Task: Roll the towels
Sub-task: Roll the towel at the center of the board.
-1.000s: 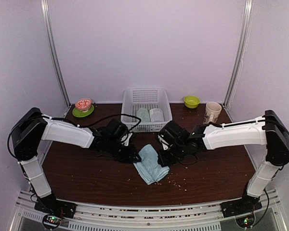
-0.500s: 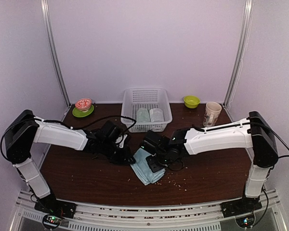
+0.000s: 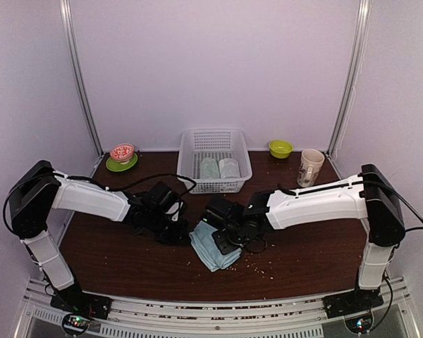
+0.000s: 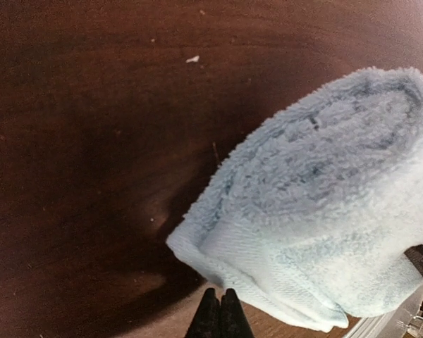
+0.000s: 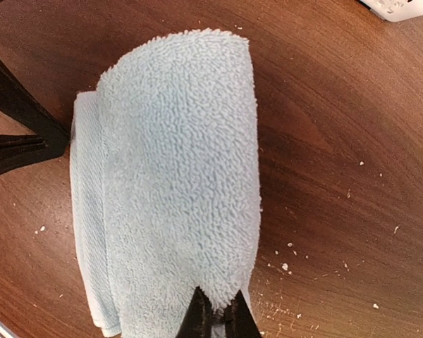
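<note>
The light blue towel [image 3: 210, 246] lies partly rolled on the brown table, between the two grippers. In the right wrist view it [image 5: 176, 176] is a thick fold with a thinner layer under its left side. My right gripper [image 5: 217, 315] is shut on the towel's near end. In the top view it [image 3: 224, 236] sits over the towel's right side. My left gripper [image 4: 221, 318] is shut and empty, its tips just short of the towel's lower edge [image 4: 268, 289]. In the top view it [image 3: 186, 234] is at the towel's left edge. A pale green towel [image 3: 209, 167] and a greyish-white towel [image 3: 229, 167] lie rolled in the basket.
The white lattice basket [image 3: 213, 141] stands at the back centre. A red bowl on a green plate [image 3: 122, 153] is at the back left. A green bowl [image 3: 280, 148] and a mug [image 3: 311, 165] are at the back right. Crumbs [image 3: 264, 266] lie right of the towel.
My right gripper has moved slightly left with the towel's edge, leaving the towel in much the same bundle. My left gripper has drawn back a little to the left.
</note>
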